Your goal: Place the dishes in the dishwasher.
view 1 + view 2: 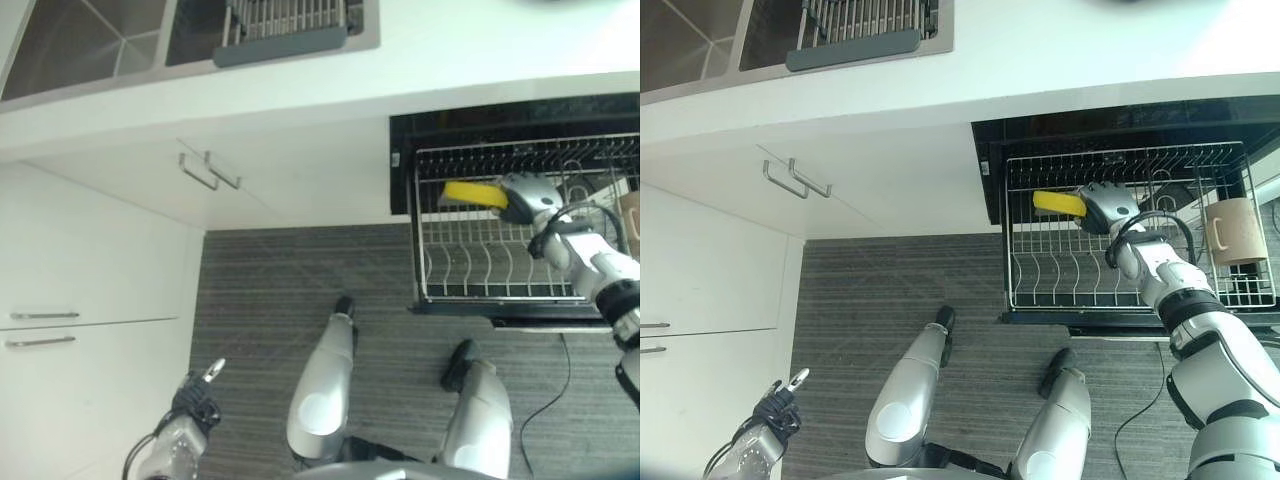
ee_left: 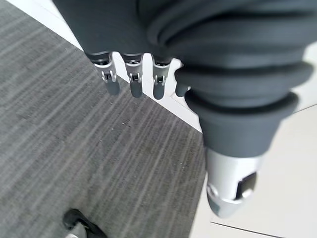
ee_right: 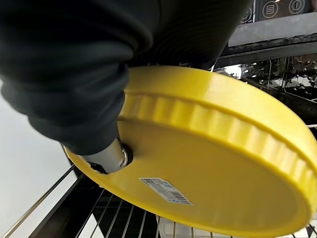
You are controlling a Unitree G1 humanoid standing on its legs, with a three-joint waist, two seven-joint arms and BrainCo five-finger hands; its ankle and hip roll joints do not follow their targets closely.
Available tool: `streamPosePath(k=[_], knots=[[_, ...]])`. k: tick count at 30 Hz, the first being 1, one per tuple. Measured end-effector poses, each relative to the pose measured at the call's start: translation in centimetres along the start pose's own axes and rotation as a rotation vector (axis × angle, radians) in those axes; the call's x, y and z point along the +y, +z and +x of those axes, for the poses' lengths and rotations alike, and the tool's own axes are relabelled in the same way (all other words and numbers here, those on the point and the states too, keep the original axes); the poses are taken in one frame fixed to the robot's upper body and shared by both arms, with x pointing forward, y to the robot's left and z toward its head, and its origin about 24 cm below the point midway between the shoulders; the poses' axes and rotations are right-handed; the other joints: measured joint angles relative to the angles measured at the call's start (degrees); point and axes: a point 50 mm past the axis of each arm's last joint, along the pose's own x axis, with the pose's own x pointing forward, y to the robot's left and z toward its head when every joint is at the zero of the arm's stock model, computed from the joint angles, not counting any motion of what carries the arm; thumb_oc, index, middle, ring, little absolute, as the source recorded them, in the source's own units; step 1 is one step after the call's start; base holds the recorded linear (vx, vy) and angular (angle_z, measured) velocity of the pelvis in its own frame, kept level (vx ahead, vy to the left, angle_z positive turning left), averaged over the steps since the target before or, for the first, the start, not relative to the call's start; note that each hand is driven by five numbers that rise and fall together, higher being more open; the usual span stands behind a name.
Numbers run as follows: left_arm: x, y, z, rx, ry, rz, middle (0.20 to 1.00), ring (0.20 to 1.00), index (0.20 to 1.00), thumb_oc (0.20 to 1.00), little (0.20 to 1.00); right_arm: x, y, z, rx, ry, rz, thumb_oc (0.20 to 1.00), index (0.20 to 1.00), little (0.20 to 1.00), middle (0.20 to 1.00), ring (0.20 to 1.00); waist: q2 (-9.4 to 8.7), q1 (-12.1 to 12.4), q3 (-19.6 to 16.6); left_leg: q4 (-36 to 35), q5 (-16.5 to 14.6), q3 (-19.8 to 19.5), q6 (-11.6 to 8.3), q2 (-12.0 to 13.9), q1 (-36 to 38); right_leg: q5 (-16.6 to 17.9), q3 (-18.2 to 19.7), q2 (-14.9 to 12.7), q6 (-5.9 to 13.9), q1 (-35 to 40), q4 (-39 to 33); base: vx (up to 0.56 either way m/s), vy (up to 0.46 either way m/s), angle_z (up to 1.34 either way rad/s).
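The right hand [image 1: 1102, 208] holds a yellow plate [image 1: 1058, 203] over the rack [image 1: 1040, 290] of the open dishwasher, thumb pressed to its underside, fingers pinching the rim. To seat it well, the robot should keep the plate on edge and lower it between two tines before letting go. The left hand [image 1: 196, 392] hangs near the floor, fingers relaxed.

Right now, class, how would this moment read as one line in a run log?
right hand: shut on yellow plate, above pulled-out dishwasher rack | beige mug: on rack's right side | left hand: open, idle near floor
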Motion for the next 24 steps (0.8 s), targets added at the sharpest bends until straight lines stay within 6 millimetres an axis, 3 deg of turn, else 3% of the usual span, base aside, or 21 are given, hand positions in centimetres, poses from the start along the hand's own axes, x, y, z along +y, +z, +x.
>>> streamPosePath(k=[9, 15, 16, 18, 24], knots=[[-1.1, 1.1, 0.0, -0.034, -0.053, -0.038, 1.000, 1.000, 1.000, 1.000, 1.000, -2.4, 0.1, 1.8, 0.020, -0.061, -0.038, 0.200, 0.200, 0.200, 0.200, 0.200, 0.02, 0.3, 0.0, 0.0, 0.2, 0.0, 0.35, -1.2, -3.4, 0.0, 0.2, -1.2, 0.17, -3.7, 0.8, -0.03, 0.011, 0.04], [-1.5, 1.4, 0.0, -0.047, -0.079, -0.041, 1.000, 1.000, 1.000, 1.000, 1.000, -2.5, 1.2, 2.6, 0.037, -0.065, -0.062, 0.200, 0.200, 0.200, 0.200, 0.200, 0.18, 0.1, -0.1, -0.2, 0.5, -0.1, 0.36, -1.1, -4.0, -0.1, 0.1, -1.3, 0.46, -4.4, 1.0, -0.04, -0.012, 0.00], [-1.6, 1.4, 0.0, -0.049, -0.084, -0.041, 1.000, 1.000, 1.000, 1.000, 1.000, -2.5, 1.3, 2.7, 0.040, -0.068, -0.064, 0.404, 0.404, 0.404, 0.404, 0.404, 0.19, 0.2, -0.1, -0.3, 0.6, -0.1, 0.36, -1.1, -4.2, -0.2, 0.1, -1.3, 0.49, -4.6, 1.0, -0.04, -0.021, 0.05], [-1.8, 1.6, 0.0, -0.055, -0.096, -0.042, 1.000, 1.000, 1.000, 1.000, 1.000, -2.6, 1.3, 2.9, 0.071, -0.061, -0.059, 1.000, 1.000, 1.000, 1.000, 1.000, 0.20, 0.2, -0.1, -1.3, 1.4, -0.1, 0.33, -1.4, -4.5, 0.0, -0.1, -1.7, 0.42, -5.2, 0.9, -0.03, -0.013, 0.08], [-2.4, 2.2, -0.1, -0.077, -0.120, -0.045, 1.000, 1.000, 1.000, 1.000, 1.000, -1.1, 2.4, 3.2, 0.099, 0.011, -0.012, 1.000, 1.000, 1.000, 1.000, 1.000, 0.24, 0.3, -0.3, -1.5, 1.9, -0.3, 0.48, -1.7, -5.4, 0.1, -0.1, -1.9, 0.26, -6.1, 0.8, -0.01, -0.004, 0.01]])
